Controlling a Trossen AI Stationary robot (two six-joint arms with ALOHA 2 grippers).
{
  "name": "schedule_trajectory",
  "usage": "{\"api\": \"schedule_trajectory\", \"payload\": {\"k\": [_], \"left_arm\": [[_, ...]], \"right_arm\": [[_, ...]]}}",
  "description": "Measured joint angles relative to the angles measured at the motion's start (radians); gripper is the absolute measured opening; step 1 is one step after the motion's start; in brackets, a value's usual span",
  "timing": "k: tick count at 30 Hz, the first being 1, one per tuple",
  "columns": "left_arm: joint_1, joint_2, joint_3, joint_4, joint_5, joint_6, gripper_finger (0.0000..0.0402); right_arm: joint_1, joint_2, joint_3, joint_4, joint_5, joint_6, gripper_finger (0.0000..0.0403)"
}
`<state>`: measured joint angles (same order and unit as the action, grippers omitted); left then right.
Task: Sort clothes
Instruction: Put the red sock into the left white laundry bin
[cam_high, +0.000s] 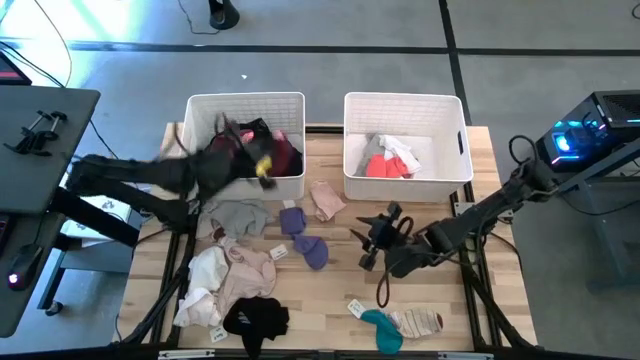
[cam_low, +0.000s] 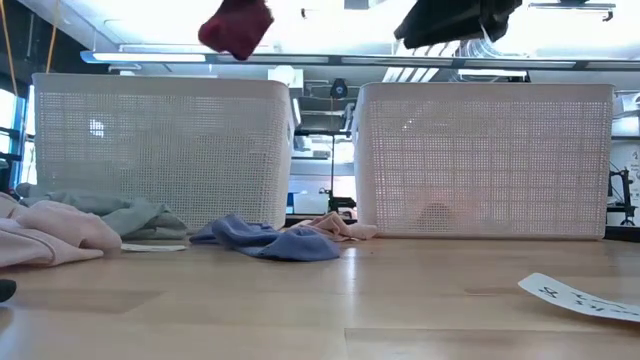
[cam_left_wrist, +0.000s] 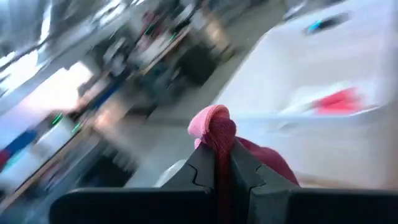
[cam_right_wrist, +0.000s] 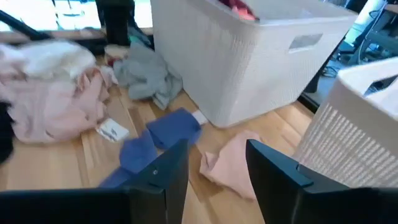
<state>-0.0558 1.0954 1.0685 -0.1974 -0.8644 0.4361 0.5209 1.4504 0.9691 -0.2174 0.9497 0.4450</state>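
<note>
The left hand (cam_left_wrist: 216, 169) was clamped on a maroon garment (cam_left_wrist: 214, 134), held above the left bin (cam_high: 246, 140). The right hand (cam_right_wrist: 214, 165), fingers apart, hovered over the desk (cam_high: 330, 290) near a lavender sock (cam_right_wrist: 165, 134).

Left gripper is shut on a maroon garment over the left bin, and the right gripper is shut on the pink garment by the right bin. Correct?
Not quite. The right gripper holds nothing: its jaws stand open above the pink garment, as the right wrist view shows. The left gripper is indeed shut on the maroon garment over the left bin.
</note>
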Motion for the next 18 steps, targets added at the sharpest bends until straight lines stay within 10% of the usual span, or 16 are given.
{"api": "schedule_trajectory", "payload": {"k": [9, 18], "left_arm": [[0.453, 0.002, 0.0, -0.332, 0.188, -0.184, 0.0063], [0.596, -0.037, -0.003, -0.404, 0.249, -0.381, 0.0188]], "right_arm": [[0.0, 0.078, -0.002, -0.02, -0.005, 0.026, 0.0149], [0.025, 0.078, -0.002, -0.101, -0.166, 0.065, 0.0149]]}}
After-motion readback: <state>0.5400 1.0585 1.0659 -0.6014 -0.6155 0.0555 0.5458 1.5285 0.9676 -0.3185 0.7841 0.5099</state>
